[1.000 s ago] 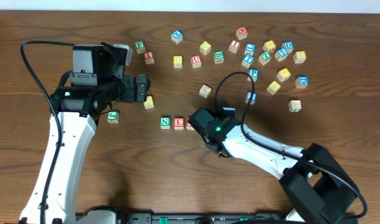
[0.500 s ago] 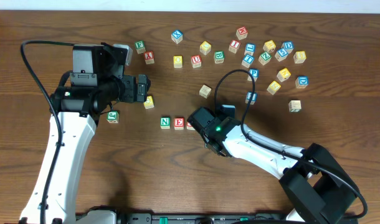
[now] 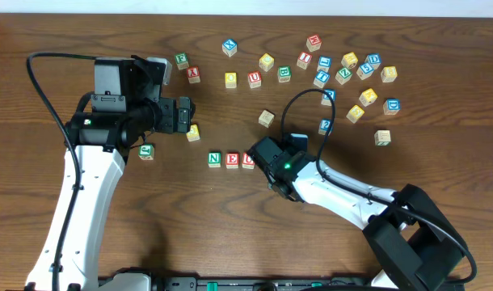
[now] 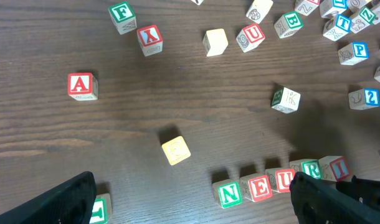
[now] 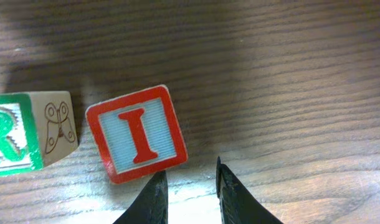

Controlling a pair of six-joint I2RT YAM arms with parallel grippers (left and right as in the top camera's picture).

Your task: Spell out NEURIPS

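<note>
Tilted red I cube (image 5: 137, 134) just beside green R cube (image 5: 15, 138)

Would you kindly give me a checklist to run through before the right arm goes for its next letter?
1. Row reads N, E, U, R, I: ok.
2. I cube square with R cube: not ok, slightly skewed, with a gap between them.
3. Right gripper empty: ok, jaws narrowly apart, nothing between.
4. Blue P cube free to grasp: ok, stands apart from its neighbours.
5. Left gripper away from the row: ok, open, empty.
6. S cube located: cannot tell.
</note>
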